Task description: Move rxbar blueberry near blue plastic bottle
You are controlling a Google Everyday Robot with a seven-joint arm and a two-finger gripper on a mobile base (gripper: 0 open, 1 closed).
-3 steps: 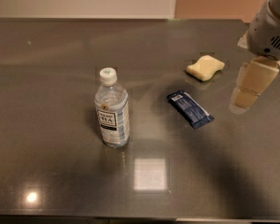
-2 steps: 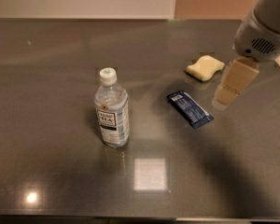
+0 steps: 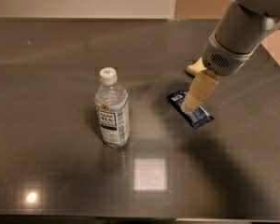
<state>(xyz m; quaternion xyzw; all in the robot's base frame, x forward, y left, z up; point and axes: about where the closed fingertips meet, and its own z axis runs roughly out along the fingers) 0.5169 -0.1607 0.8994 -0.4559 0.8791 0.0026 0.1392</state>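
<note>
Flat, dark navy rxbar blueberry wrapper lies on the grey bench, directly under the beige hand; whether the hand is open or closed cannot be told. It should pinch the wrapper's narrow width squarely. The clear blue plastic bottle stands well left.

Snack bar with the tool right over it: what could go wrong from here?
1. The snack bar lies flat on the table, with the tool over its middle; it may slide rather than be gripped.
2. The bottle stands upright, left of the bar in the picture; bringing the bar close could tip it.
3. The yellow sponge sits just behind the arm and might get nudged.
</note>
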